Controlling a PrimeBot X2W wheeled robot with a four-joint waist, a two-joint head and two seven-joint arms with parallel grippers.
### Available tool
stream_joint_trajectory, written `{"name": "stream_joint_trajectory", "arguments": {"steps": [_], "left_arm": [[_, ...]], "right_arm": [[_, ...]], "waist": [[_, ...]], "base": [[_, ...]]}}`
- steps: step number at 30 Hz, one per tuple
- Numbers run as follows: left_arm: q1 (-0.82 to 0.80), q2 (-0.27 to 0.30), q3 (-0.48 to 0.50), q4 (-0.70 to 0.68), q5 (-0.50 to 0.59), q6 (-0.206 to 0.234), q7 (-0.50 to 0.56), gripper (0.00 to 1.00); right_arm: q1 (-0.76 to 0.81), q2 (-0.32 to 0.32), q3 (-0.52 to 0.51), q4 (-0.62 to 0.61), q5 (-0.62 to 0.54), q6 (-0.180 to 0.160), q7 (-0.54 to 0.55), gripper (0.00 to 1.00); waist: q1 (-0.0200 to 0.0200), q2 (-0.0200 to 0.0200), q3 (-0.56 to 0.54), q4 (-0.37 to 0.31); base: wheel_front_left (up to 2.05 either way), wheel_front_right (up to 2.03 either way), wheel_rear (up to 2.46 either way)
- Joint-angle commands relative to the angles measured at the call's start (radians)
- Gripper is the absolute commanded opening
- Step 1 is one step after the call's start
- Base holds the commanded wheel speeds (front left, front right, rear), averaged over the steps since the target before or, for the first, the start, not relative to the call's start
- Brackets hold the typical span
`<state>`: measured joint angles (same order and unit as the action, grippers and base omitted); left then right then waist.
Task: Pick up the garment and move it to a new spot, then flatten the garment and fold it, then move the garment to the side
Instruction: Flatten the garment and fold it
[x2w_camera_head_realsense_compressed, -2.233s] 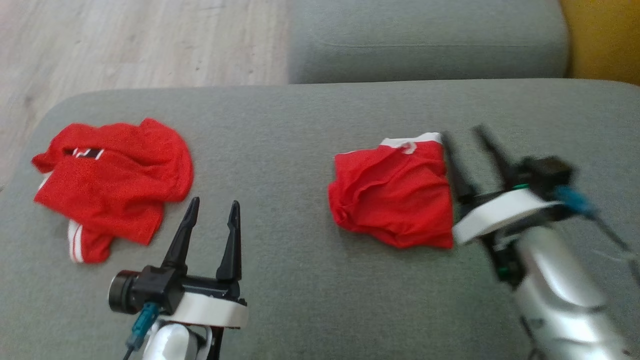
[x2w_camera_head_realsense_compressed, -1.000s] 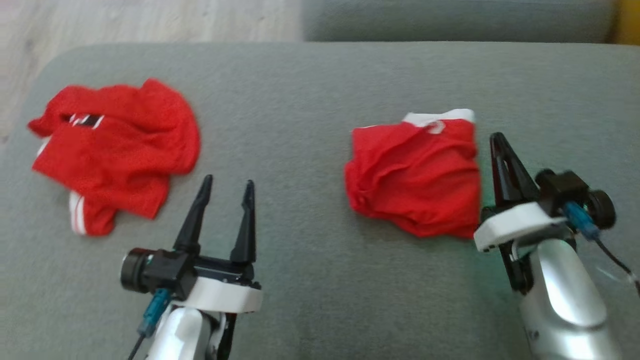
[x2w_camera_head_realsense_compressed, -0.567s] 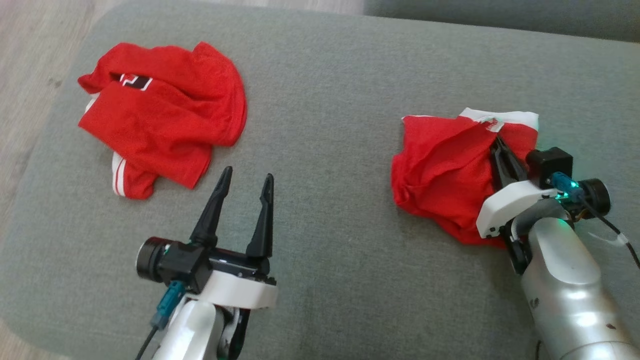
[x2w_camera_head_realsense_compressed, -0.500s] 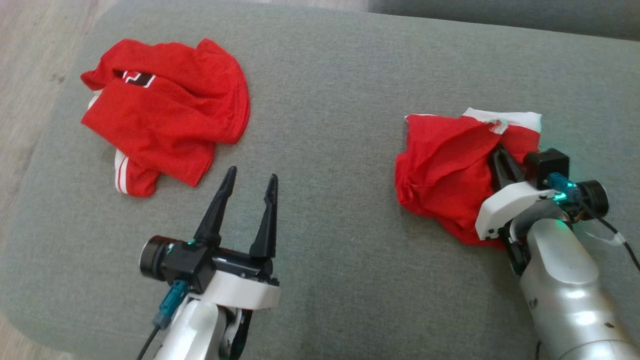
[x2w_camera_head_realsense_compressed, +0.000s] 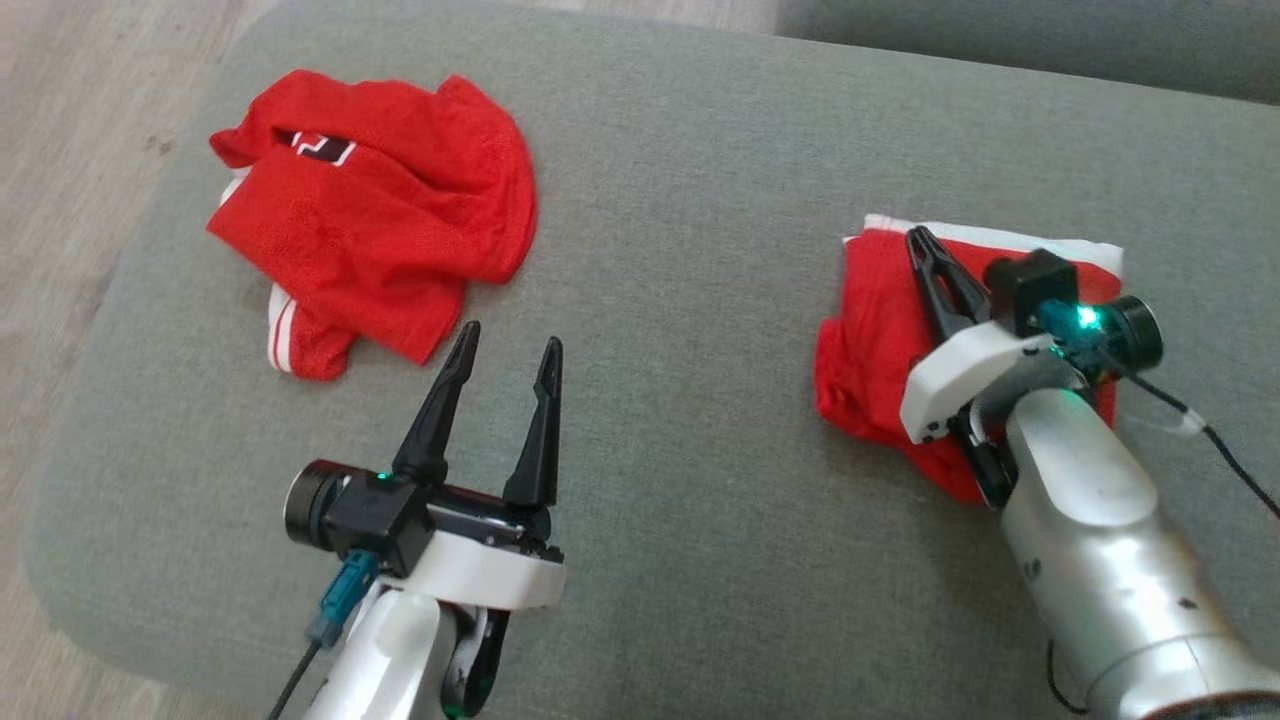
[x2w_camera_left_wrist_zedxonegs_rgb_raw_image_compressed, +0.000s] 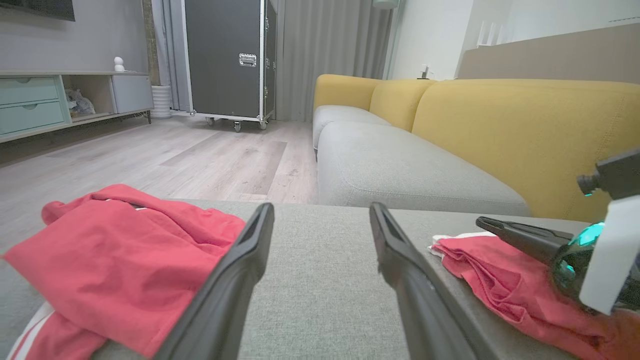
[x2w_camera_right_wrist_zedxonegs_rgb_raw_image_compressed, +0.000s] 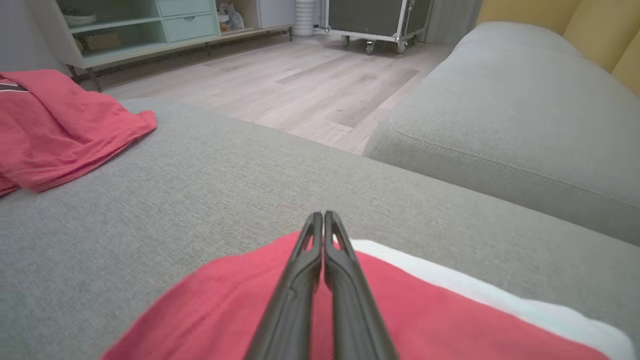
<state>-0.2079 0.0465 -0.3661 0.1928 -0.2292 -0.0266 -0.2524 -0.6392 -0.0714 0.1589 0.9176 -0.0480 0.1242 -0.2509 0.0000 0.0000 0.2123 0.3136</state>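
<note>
We see the left hand (x2w_camera_head_realsense_compressed: 511, 334) with its fingers spread wide and nothing between them. It is held above the bare grey cushion (x2w_camera_head_realsense_compressed: 690, 250), near the lower edge of a crumpled red garment (x2w_camera_head_realsense_compressed: 380, 210) at the cushion's left end. The right hand (x2w_camera_head_realsense_compressed: 917, 236) has its fingers pressed together, and we see no cloth pinched between them. It lies over the folded red garment (x2w_camera_head_realsense_compressed: 860, 340) at the right end, tips near its white band (x2w_camera_head_realsense_compressed: 980, 232). The two garments lie well apart.
</note>
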Motion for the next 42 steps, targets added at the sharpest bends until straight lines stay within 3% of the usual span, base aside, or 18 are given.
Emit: {"name": "stream_joint_trajectory", "arguments": {"steps": [1,13,21,24,27,36,42], "left_arm": [[-0.024,0.004,0.025,-0.027,-0.006,0.003,-0.009,1.00],[-0.033,0.004,0.033,-0.030,-0.010,0.014,-0.009,1.00],[-0.028,0.004,0.057,-0.028,0.006,0.009,-0.009,1.00],[-0.025,0.004,0.076,-0.029,0.018,0.005,-0.009,1.00],[-0.018,0.004,0.091,-0.029,0.027,0.001,-0.009,1.00],[0.028,0.004,0.138,-0.030,0.026,-0.010,-0.009,1.00],[0.056,0.004,0.172,-0.027,0.033,-0.018,-0.009,1.00]], "right_arm": [[-0.050,0.021,0.036,-0.005,0.015,0.007,-0.010,0.00],[-0.039,0.021,0.238,0.177,0.179,0.007,0.065,0.00],[-0.027,0.021,0.331,0.121,0.315,0.007,0.007,0.00],[-0.049,0.021,0.300,0.069,0.322,0.007,-0.009,0.00],[-0.028,0.008,0.221,-0.064,0.297,0.007,-0.010,0.00],[0.198,-0.021,-0.023,-0.368,0.146,0.007,-0.011,0.00],[0.326,-0.005,-0.094,-0.469,0.103,0.007,-0.011,0.00]], "waist": [[0.0000,0.0000,0.006,0.010],[0.0000,0.0000,0.007,0.018],[0.0000,0.0000,-0.022,-0.051],[0.0000,0.0000,-0.042,-0.089],[0.0000,0.0000,-0.071,-0.129],[0.0000,0.0000,-0.158,-0.226],[0.0000,0.0000,-0.185,-0.264]], "base": [[0.00,0.00,0.00],[0.00,0.00,0.00],[0.00,0.00,0.00],[0.00,0.00,0.00],[0.00,0.00,0.00],[0.00,0.00,0.00],[0.00,0.00,0.00]]}}
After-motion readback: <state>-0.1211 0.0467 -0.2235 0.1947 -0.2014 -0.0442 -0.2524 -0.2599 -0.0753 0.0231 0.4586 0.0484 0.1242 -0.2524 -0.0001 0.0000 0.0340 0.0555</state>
